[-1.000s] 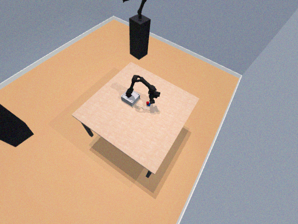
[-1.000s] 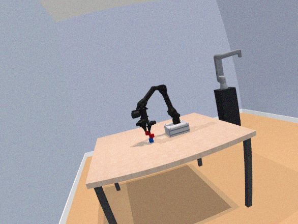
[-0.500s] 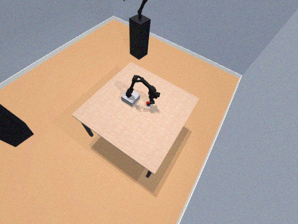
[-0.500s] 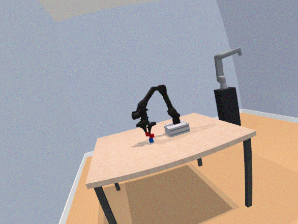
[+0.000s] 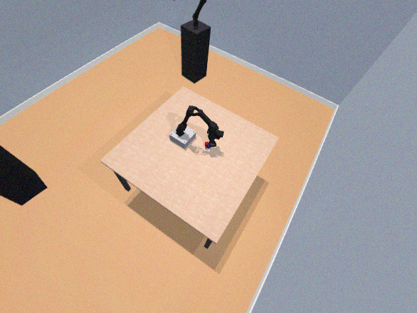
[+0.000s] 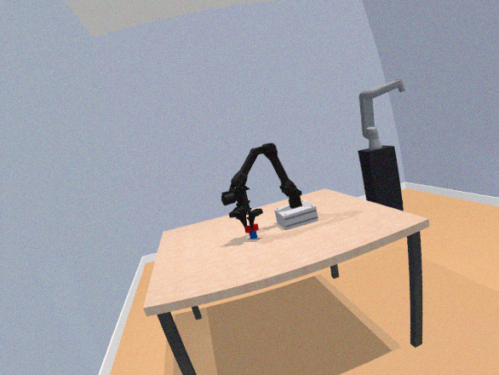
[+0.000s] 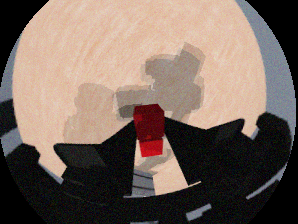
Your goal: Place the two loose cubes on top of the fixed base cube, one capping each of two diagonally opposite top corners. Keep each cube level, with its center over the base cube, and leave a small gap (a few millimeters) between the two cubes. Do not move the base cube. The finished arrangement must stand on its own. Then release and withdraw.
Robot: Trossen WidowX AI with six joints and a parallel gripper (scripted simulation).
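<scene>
The blue base cube (image 5: 208, 146) (image 6: 254, 235) stands on the table and is hidden in the wrist view. One red cube (image 5: 206, 144) (image 6: 255, 227) sits on top of it, on the side toward the arm's base; its bright face (image 7: 151, 148) shows in the wrist view. My gripper (image 6: 250, 227) (image 7: 148, 121) points down and is shut on the other red cube (image 6: 248, 229) (image 7: 148, 125). That held cube is right beside the first one, at about the same height over the blue cube. Whether it touches the blue cube, and the gap between the red cubes, I cannot tell.
The arm's light grey base box (image 5: 182, 138) (image 6: 296, 216) (image 7: 143, 184) stands on the table (image 5: 171, 171) (image 6: 204, 264) near the cubes. A black pedestal (image 5: 195, 53) (image 6: 380, 176) with another arm stands beyond the table.
</scene>
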